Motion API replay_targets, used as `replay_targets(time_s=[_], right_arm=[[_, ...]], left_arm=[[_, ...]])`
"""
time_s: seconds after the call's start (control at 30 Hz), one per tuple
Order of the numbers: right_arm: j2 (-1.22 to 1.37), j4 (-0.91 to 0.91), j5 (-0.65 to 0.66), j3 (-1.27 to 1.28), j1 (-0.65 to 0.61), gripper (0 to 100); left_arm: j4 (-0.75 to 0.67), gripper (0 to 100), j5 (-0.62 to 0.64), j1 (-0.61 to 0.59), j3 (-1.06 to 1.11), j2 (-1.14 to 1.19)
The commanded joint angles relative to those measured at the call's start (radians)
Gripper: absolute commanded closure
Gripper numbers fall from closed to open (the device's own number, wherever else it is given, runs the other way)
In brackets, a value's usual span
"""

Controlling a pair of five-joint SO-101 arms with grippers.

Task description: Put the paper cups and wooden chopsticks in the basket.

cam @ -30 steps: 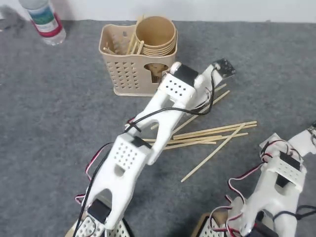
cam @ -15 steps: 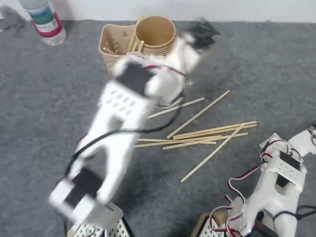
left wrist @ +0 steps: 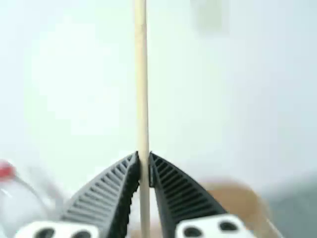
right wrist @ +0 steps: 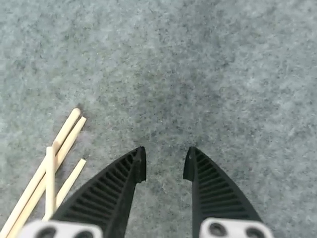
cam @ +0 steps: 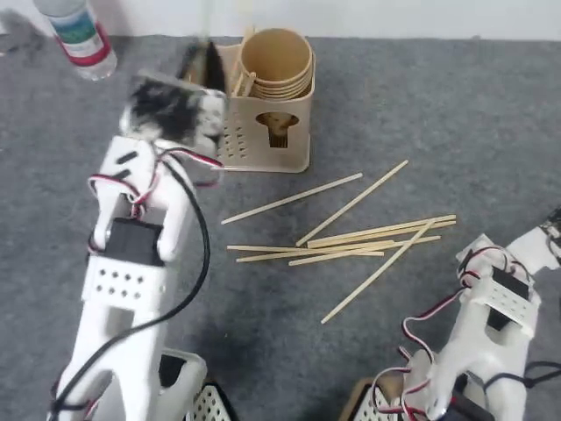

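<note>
The left tool [left wrist: 143,166] is clamped on one chopstick [left wrist: 140,74], with most of its length poking straight up past the fingertips. From above, that tool hangs at the far left corner of the basket [cam: 263,145]. That bit is smeared, so it's hard to say if the chopstick's bottom end is over the opening or just outside the left wall.

The cups [cam: 276,54] are stacked in the basket's right half, with a few sticks [cam: 237,81] standing beside them on the left. A bunch of loose chopsticks [cam: 351,239] lie on the table [cam: 438,105], near and right of the basket. The right tool [right wrist: 164,163] has its jaws apart with nothing in them, low over the table just beside some of their ends.

Looks like the drop-in step. Best bet is probably to get the lower end over the free left half and bring it inside the rim before letting go. Keeping it upright should help it slot in next to the others instead of bridging the rim. It should stay off the cups too, so the stack doesn't tip. Releasing from high up would likely bounce it back out.
</note>
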Motion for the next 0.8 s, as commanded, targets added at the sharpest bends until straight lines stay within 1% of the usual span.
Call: replay_targets(time_s=[0.0, 0.07, 0.2, 0.3, 0.47, 0.57, 0.63, 0.77], right_arm=[[-0.033, -0.012, -0.006, -0.046, -0.019, 85.8], [-0.033, -0.01, -0.006, -0.046, -0.028, 85.8], [-0.033, -0.012, -0.006, -0.046, -0.025, 85.8], [-0.031, -0.016, -0.006, -0.046, -0.025, 85.9], [-0.031, -0.016, -0.006, -0.046, -0.027, 85.9], [-0.031, -0.016, -0.006, -0.046, -0.027, 85.9], [-0.031, -0.016, -0.006, -0.046, -0.027, 85.9], [-0.031, -0.016, -0.006, -0.046, -0.027, 85.9]], left_arm=[[-0.328, 99, 0.018, -0.057, 0.007, 0.061], [-0.328, 99, 0.025, -0.058, -0.033, 0.129], [-0.33, 99, 0.147, -0.061, -0.096, 0.241], [-0.33, 99, 0.193, -0.054, -0.107, 0.307], [-0.339, 98, 0.201, -0.048, -0.116, 0.387], [-0.361, 91, 0.203, -0.04, -0.13, 0.42], [-0.339, 88, 0.204, -0.037, -0.13, 0.423], [-0.281, 88, 0.204, -0.038, -0.134, 0.394]])
